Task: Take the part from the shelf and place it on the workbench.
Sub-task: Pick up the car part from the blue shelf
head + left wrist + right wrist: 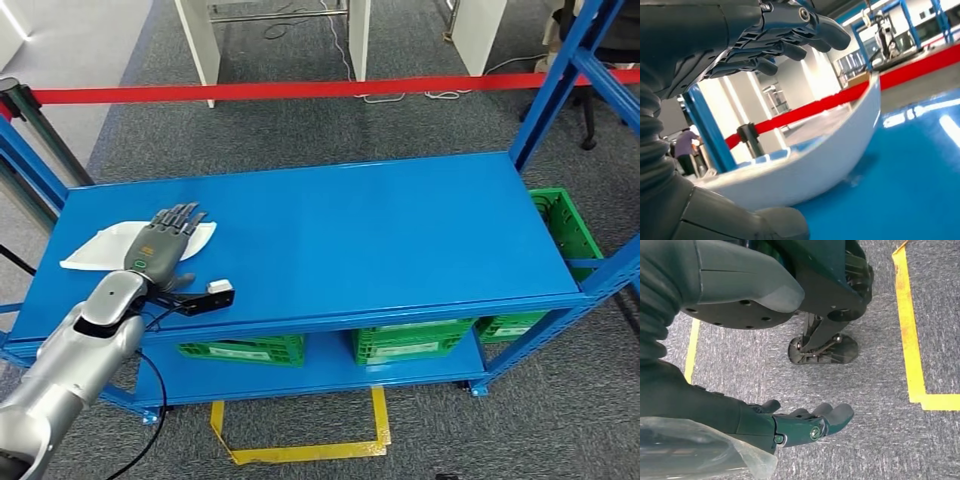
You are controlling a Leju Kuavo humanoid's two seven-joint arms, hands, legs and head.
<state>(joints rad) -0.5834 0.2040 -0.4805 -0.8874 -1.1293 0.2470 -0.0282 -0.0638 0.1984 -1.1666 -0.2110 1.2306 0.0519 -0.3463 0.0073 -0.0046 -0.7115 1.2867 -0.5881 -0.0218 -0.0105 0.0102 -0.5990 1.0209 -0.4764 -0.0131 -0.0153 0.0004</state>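
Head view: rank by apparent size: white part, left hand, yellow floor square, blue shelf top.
1. Blue shelf top
2. Yellow floor square
3. White part, partly under the hand
4. Left hand
The last two look close; the ranking is unsure.

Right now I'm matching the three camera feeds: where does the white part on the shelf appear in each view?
Head view: the white part lies flat at the left end of the blue shelf top, under the fingers of the left hand.
Left wrist view: it crosses the middle of the picture, between fingers and thumb.
Right wrist view: not in it.
Shared landmark: the red barrier tape.
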